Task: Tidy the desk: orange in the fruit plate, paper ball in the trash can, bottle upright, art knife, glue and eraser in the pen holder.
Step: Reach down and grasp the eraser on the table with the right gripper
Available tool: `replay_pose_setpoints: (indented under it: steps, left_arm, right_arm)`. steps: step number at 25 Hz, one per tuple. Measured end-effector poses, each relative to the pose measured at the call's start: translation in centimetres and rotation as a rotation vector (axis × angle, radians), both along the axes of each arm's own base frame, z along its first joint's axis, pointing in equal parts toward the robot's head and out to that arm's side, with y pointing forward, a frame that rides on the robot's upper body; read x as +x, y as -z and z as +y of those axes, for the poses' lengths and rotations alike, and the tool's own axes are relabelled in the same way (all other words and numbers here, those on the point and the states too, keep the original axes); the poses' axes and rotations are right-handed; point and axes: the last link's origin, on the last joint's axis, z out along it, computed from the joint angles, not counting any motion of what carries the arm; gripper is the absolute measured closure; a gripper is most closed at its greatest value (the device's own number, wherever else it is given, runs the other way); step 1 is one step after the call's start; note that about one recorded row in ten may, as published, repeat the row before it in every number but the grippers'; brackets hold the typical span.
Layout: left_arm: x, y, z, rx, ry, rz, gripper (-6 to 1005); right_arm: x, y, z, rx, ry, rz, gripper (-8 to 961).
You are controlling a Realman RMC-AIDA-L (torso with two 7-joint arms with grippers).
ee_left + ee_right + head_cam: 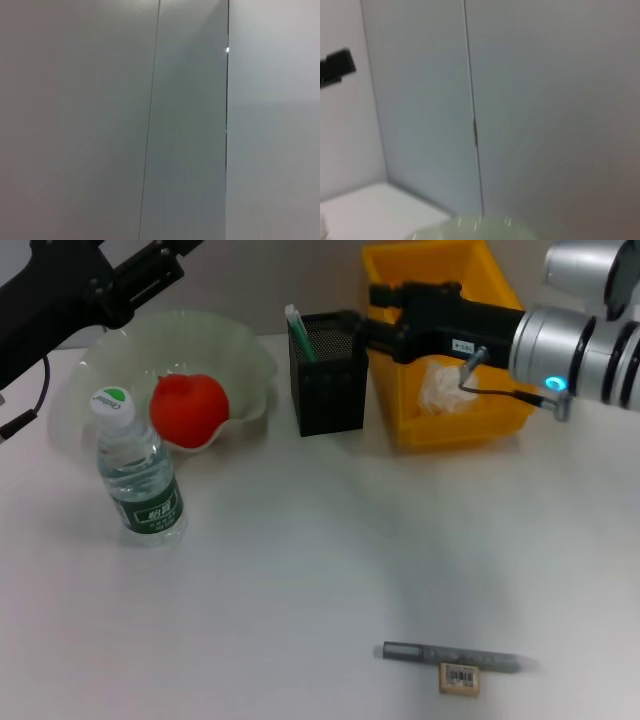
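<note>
The orange [188,408] lies in the pale green fruit plate [250,350] at the back left. In front of the plate the bottle [140,475] stands upright. A crumpled paper ball [440,386] sits inside the yellow trash can [455,425]. A green-and-white stick [299,334], apparently the glue, stands in the black mesh pen holder [328,385]. The grey art knife [452,655] and the eraser [459,679] lie side by side near the table's front edge. My right gripper [352,328] reaches across the trash can to just above the pen holder's rim. My left arm [95,285] hangs raised over the back left.
The right wrist view shows a grey wall, a bit of the left arm [336,67], the white table's corner [360,210] and the plate's rim [475,227]. Only wall panels appear in the left wrist view.
</note>
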Motion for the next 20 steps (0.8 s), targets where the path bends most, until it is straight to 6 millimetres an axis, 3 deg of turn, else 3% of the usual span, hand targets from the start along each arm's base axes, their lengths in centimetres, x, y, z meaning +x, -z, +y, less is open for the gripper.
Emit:
replay_pose_setpoints:
  steps: [2,7,12,20]
  left_arm:
    - [-0.1,-0.1,0.0,0.003,-0.003,-0.001,273]
    - [-0.2,-0.1,0.1,0.007,-0.014,0.001,274]
    - [-0.4,-0.1,0.0,0.009,-0.021,-0.002,274]
    - [-0.5,-0.3,0.1,0.016,-0.027,-0.006,274]
  right_arm:
    - [0.1,-0.5,-0.6,-0.090,0.065,-0.035,402]
    - [-0.5,-1.7,-1.6,-0.230,0.080,-0.076,408]
    - [-2.3,-3.8,-2.7,-0.371,0.068,-0.144,409]
    - [-4.8,-4.5,-3.0,-0.536,0.083,-0.314,411]
